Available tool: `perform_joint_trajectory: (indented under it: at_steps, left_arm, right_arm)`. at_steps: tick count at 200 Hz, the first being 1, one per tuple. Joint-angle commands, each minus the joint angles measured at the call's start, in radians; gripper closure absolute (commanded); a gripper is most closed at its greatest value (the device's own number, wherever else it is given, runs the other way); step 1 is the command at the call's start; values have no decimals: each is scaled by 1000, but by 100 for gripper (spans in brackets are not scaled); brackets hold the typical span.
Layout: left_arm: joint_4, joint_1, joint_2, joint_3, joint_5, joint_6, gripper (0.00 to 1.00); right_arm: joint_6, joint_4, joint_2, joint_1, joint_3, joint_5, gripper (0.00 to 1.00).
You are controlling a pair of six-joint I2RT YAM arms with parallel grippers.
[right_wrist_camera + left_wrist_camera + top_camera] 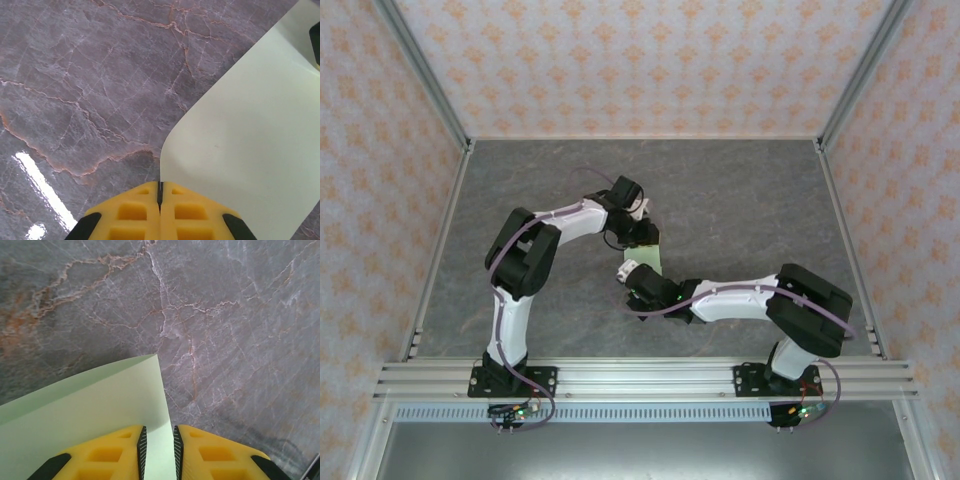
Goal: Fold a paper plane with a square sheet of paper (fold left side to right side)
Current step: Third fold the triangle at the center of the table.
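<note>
smooth matt paper [85,410] – glossy marbled stone tabletop [75,90], glare-streaked

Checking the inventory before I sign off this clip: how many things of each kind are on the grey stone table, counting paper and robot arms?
Sheet of pale green paper: 1
Robot arms: 2 (left arm, right arm)
Total: 3

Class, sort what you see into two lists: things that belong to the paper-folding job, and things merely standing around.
Belongs to the job: square sheet of paper; left claw; right claw.
Merely around: marble table; patterned walls; metal frame.
</note>
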Motion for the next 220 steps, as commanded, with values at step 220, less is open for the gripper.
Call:
perform_joint_trajectory:
  at_steps: [220]
  left_arm:
    - [-75,-18,97,12,-65,58,80]
  right_arm:
    - [223,-74,-12,-272,55,-252,100]
